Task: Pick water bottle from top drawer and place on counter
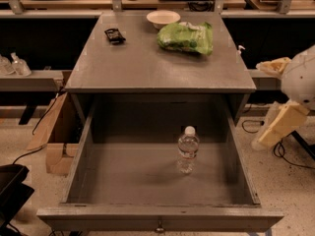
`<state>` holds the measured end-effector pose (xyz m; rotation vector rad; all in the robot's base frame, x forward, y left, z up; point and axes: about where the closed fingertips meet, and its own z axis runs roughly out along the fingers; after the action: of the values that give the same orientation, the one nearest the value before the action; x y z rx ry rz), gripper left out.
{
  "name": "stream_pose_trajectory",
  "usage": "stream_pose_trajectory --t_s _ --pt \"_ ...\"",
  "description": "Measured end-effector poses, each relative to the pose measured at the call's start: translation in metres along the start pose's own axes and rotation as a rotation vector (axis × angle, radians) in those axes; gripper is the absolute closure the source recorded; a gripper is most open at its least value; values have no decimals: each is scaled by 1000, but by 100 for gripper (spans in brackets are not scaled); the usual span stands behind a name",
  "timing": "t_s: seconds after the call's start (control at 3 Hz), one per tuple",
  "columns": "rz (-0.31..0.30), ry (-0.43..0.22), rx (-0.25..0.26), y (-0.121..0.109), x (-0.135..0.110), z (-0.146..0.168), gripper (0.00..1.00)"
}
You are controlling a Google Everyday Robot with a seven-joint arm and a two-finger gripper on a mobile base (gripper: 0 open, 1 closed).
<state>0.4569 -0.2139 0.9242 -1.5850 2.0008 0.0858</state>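
One clear, white-capped water bottle (187, 151) in drawer (128, 173); hand (279, 127) far right.
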Motion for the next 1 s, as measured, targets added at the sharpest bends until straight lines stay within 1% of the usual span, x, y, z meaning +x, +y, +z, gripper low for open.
stream_pose_trajectory --t_s 0.33,0.67,1.0 --pt "10 -197 18 -3 7 44 0" --pt "54 -366 15 5 12 70 0" --pt "73 -455 -12 14 12 75 0"
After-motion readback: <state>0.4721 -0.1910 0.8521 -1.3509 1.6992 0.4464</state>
